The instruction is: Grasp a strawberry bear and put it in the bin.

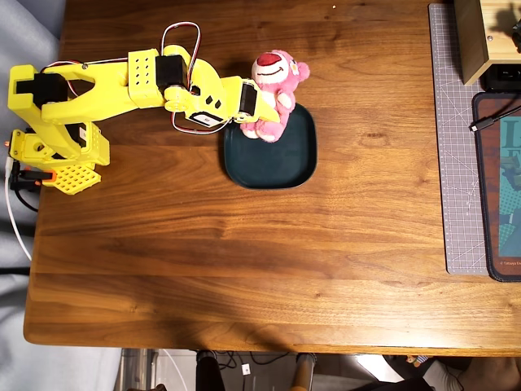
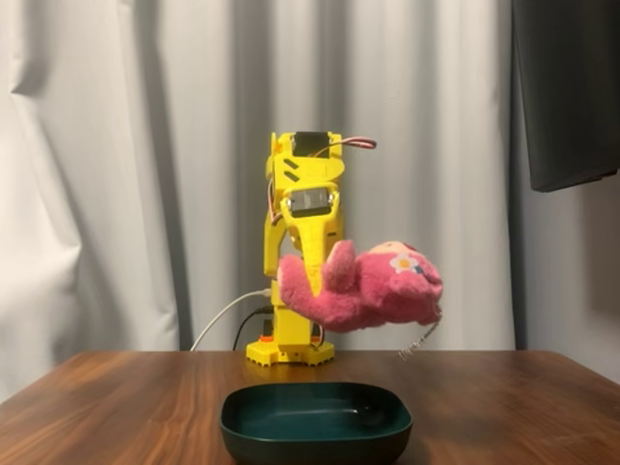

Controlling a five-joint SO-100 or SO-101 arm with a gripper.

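Observation:
The pink strawberry bear (image 1: 275,90) hangs in the air, held in my yellow gripper (image 1: 262,104). In the fixed view the bear (image 2: 373,286) lies sideways, head to the right, above the table, with the gripper (image 2: 318,281) shut around its middle. The dark teal bin (image 1: 273,147) sits on the wooden table directly below; in the overhead view the bear overlaps the bin's upper left rim. In the fixed view the bin (image 2: 316,419) stands at the front centre, empty, under the bear.
The arm's yellow base (image 1: 57,151) is clamped at the left table edge in the overhead view. A grey cutting mat (image 1: 456,138), a wooden box (image 1: 480,37) and a dark pad (image 1: 501,187) lie along the right edge. White curtains (image 2: 116,174) hang behind.

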